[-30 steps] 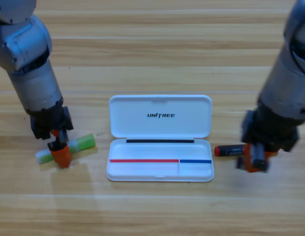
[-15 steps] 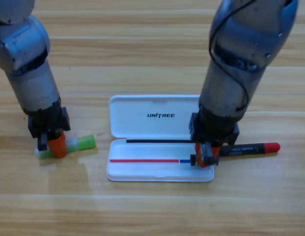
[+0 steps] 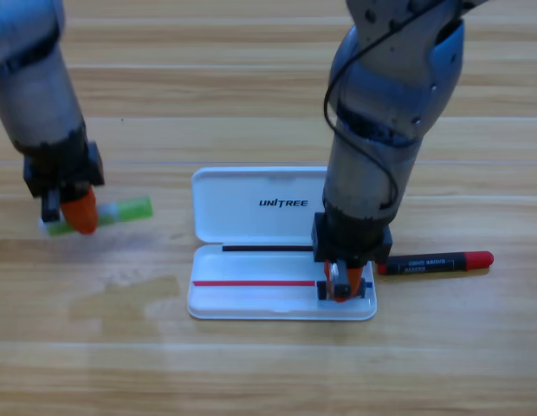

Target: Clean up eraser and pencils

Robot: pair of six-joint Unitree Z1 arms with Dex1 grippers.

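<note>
The left gripper (image 3: 71, 215), at nine o'clock from the white case (image 3: 282, 245), was clamped on the pale-green stick (image 3: 121, 211) for transfer; the right gripper (image 3: 341, 286) stood over the case's small compartment, a small dark object in its fingers, marker (image 3: 435, 262) lying at three o'clock.

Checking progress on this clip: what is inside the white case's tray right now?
Only the right gripper and a small dark object in its fingers show inside the white case, at the tray's right end. Neither the marker nor the green stick is in it. Anything beneath the gripper is covered.

The right gripper (image 3: 340, 286) and its arm block the white case's (image 3: 251, 303) right compartment, while its left part lies open.
</note>
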